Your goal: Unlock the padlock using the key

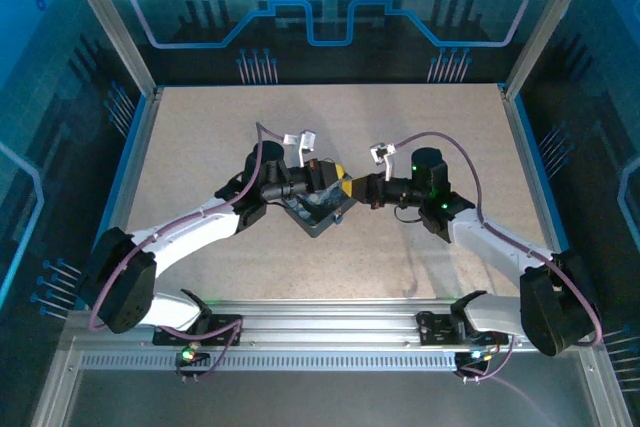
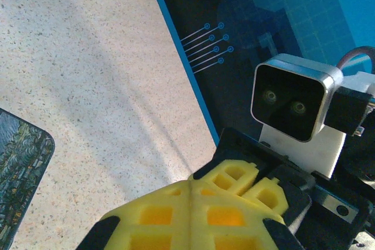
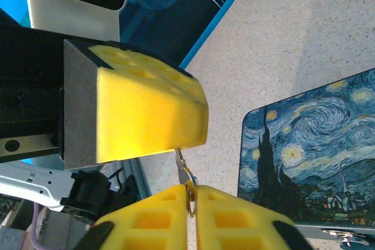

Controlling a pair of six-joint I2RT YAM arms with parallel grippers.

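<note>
My two grippers meet tip to tip in mid-air above the painted box [image 1: 318,215]. My right gripper [image 3: 191,196] is shut on the key [image 3: 182,167], a thin silvery piece on a small ring pinched in the seam between its yellow pads. The key's blade runs up and vanishes under the yellow pads of my left gripper [image 3: 146,109]. In the left wrist view my left gripper [image 2: 190,190] has its pads pressed together. The padlock hangs at the clasp on the edge of the painted box. From above, the left gripper [image 1: 334,187] touches the right gripper [image 1: 353,190].
The box with the blue-yellow swirl painting [image 3: 316,162] lies flat on the speckled table [image 1: 200,147] under the grippers, with a corner of the box [image 2: 17,168] in the left wrist view. The right wrist camera [image 2: 293,100] faces the left one closely. Blue walls enclose the table.
</note>
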